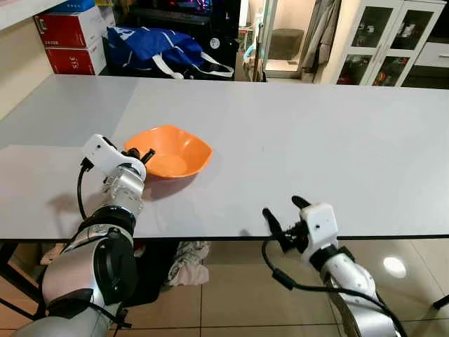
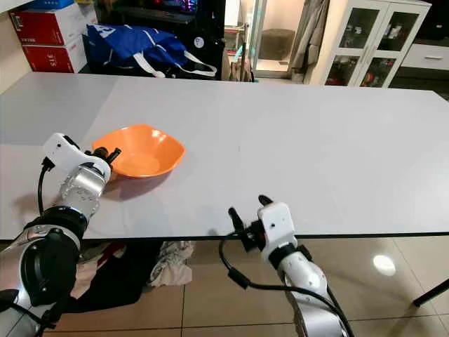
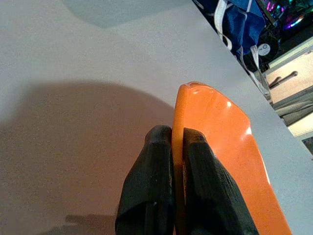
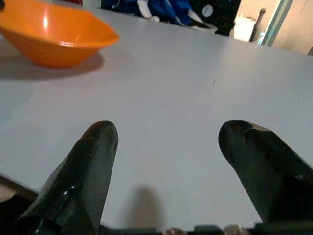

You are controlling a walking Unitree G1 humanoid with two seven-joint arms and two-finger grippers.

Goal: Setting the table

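Orange bowl (image 1: pixel 170 156) pinched at its near-left rim by the left hand (image 1: pixel 138 154), likely for positioning on the worktop (image 1: pixel 316 133); right hand (image 1: pixel 284 219) wide open, empty.

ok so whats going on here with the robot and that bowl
The robot stands at a grey table. Its left gripper is shut on the near rim of an orange bowl; the left wrist view shows one finger outside the rim and one inside. The bowl looks empty and sits on the table's left part. The right gripper is open at the table's front edge, holding nothing.
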